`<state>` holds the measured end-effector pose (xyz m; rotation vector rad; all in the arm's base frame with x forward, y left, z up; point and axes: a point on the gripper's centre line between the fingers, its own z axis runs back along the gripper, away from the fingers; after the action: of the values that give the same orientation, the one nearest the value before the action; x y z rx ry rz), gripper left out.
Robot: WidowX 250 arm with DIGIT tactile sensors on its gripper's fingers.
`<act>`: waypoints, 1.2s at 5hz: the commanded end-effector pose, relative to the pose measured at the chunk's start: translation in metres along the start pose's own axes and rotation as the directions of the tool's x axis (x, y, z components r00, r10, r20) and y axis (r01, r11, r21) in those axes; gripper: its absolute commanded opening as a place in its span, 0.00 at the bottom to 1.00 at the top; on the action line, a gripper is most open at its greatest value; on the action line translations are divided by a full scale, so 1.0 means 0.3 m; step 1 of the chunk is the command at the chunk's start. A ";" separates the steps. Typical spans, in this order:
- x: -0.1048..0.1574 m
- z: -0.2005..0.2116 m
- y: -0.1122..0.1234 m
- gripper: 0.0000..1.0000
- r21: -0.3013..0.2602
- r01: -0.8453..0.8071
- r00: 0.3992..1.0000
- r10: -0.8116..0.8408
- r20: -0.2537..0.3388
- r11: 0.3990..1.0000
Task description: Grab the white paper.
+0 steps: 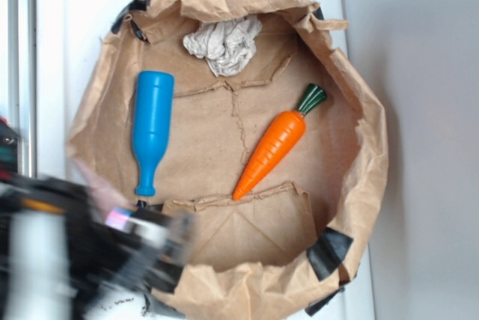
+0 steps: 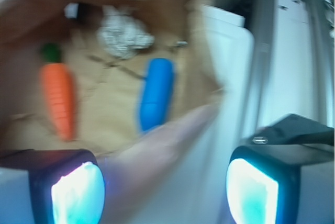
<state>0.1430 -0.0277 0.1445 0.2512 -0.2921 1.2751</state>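
The white paper (image 1: pixel 224 43) is a crumpled greyish wad lying at the far end of the open brown paper bag (image 1: pixel 359 185); in the wrist view the white paper (image 2: pixel 124 36) shows blurred near the top. My gripper (image 1: pixel 161 241) is a blurred dark shape at the lower left of the exterior view, over the bag's near rim and far from the wad. Seen from the wrist, the gripper (image 2: pixel 165 192) is open, its two glowing pads wide apart with nothing between them.
A blue bottle (image 1: pixel 152 125) lies on the bag's left side and an orange carrot (image 1: pixel 273 148) with a green top on the right. The bag sits on a white surface (image 1: pixel 67 51). Its crumpled walls rise all round.
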 end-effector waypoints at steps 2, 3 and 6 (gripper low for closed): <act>-0.006 0.026 -0.010 1.00 -0.021 -0.007 1.000 0.008 0.002 1.000; -0.006 0.026 -0.010 1.00 -0.021 -0.007 1.000 0.008 0.002 1.000; 0.025 0.168 -0.005 1.00 0.038 -0.149 0.988 0.151 -0.045 0.988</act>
<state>0.1378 -0.0349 0.1824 0.2732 -0.2331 1.4066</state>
